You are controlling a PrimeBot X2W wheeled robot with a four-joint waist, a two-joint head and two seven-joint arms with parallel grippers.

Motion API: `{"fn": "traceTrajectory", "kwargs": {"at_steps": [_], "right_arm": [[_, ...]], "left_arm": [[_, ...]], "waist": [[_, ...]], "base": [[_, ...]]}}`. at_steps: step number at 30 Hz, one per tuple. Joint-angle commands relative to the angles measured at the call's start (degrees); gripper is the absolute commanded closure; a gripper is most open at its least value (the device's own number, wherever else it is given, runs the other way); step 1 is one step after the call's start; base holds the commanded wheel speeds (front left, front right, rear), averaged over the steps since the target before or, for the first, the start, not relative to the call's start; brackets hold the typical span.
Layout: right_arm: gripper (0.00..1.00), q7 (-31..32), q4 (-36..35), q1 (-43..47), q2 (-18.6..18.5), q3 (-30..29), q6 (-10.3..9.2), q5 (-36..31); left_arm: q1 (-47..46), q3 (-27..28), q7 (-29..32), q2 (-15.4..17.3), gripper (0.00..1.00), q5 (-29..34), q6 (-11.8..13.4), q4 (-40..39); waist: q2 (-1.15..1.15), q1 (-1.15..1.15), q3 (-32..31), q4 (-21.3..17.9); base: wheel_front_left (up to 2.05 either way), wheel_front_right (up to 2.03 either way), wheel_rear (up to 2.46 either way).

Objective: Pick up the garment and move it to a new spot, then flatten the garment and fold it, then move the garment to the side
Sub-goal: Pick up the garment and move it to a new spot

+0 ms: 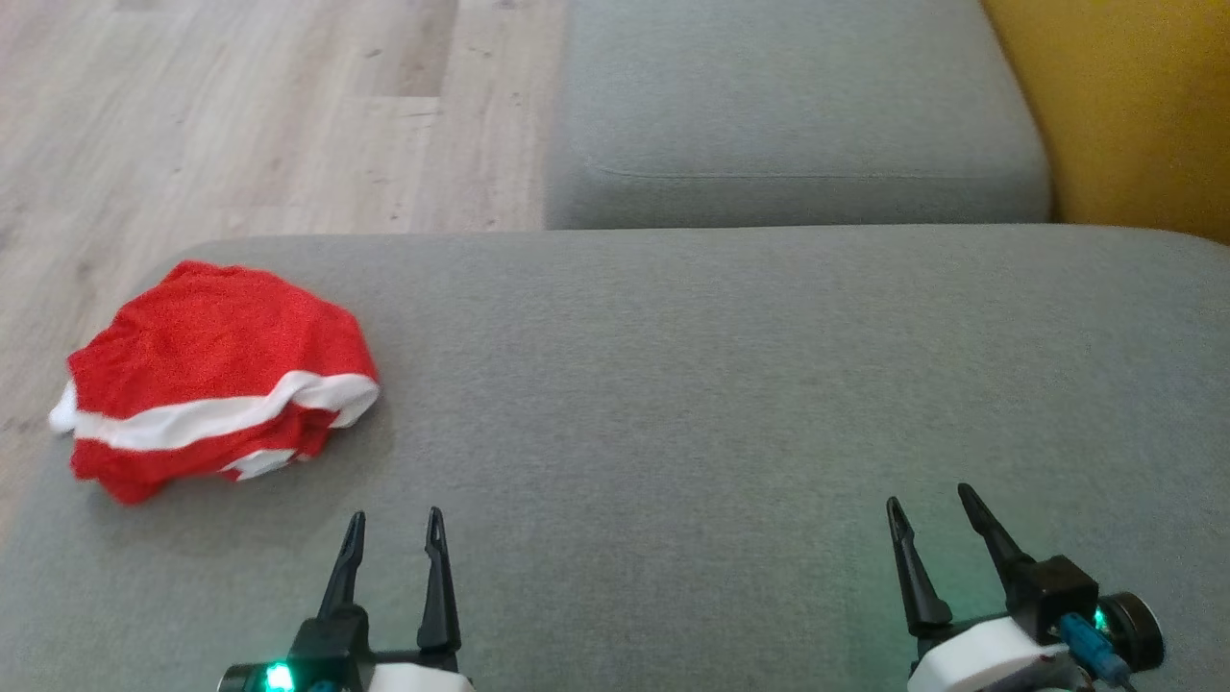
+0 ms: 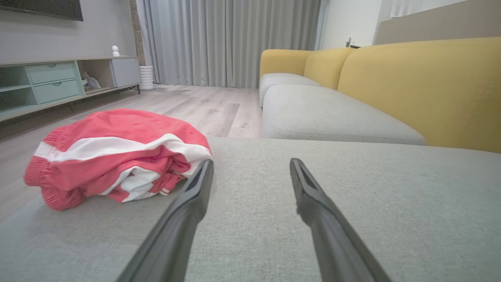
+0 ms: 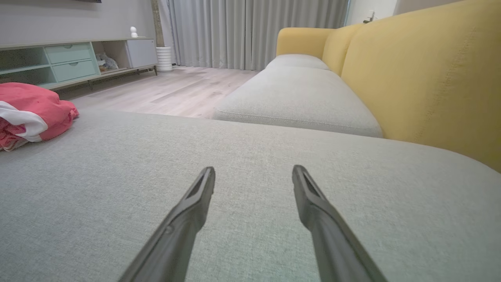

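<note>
The garment [image 1: 216,380] is a crumpled red piece with white stripes, lying in a heap at the left edge of the grey sofa cushion [image 1: 730,384]. My left gripper [image 1: 396,519] hovers low over the cushion just right of and nearer than the heap, open, nothing between its fingers. In the left wrist view the garment [image 2: 117,154] lies to the left beyond the left gripper [image 2: 251,162], apart from it. My right gripper [image 1: 927,498] stands open over the cushion's right half, far from the garment [image 3: 33,113], with bare grey fabric under the right gripper [image 3: 253,169].
A second grey seat cushion [image 1: 798,125] lies beyond, with a yellow backrest [image 1: 1134,106] along the right. Pale wood floor [image 1: 240,115] borders the cushion at left and beyond. A low cabinet [image 2: 58,84] and curtains [image 2: 231,39] stand far off.
</note>
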Motion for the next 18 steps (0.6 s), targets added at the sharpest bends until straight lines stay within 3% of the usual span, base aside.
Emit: {"fn": "traceTrajectory", "kwargs": {"at_steps": [1, 18], "right_arm": [[0.0, -0.69, -1.89, -1.73, -0.61, 1.42, -0.04, 0.15], [0.0, -0.69, -2.65, -1.02, -0.61, 2.93, -0.04, 1.96]], "left_arm": [[-2.11, 1.57, -0.56, 0.19, 0.0, 0.75, 0.7, -1.93], [-0.79, 3.6, -0.56, 0.19, 0.0, 2.8, 1.35, -3.11]], "waist": [[0.0, 0.0, -0.03, 2.44], [0.0, 0.0, -0.03, 20.19]], "base": [[0.0, 0.0, 0.0], [0.0, 0.0, 0.0]]}}
